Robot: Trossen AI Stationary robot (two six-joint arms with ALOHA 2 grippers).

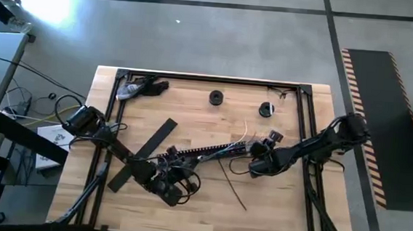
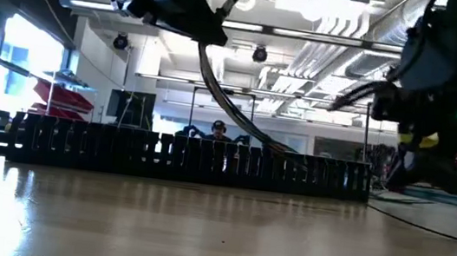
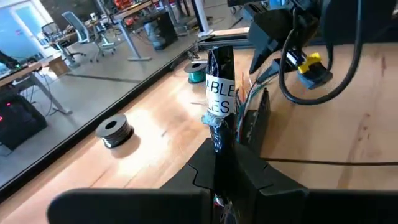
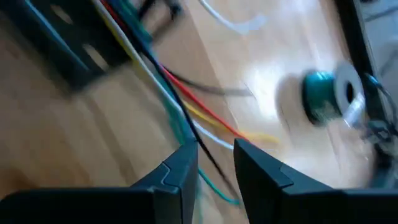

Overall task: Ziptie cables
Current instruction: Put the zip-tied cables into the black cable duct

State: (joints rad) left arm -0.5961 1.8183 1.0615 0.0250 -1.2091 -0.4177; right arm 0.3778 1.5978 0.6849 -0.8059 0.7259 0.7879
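Overhead looks straight down; low looks level across the table (image 2: 215, 240); both share the black channel (image 1: 211, 154).

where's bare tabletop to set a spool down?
Free: the near right corner of the table, and between the two spools and the slotted channel. Crowded: centre, where both end effectors meet the cables.

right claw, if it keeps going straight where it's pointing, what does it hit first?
Likely the cables: they run between the right claw fingers, just ahead. The black channel sits off to one side; depth is unclear.
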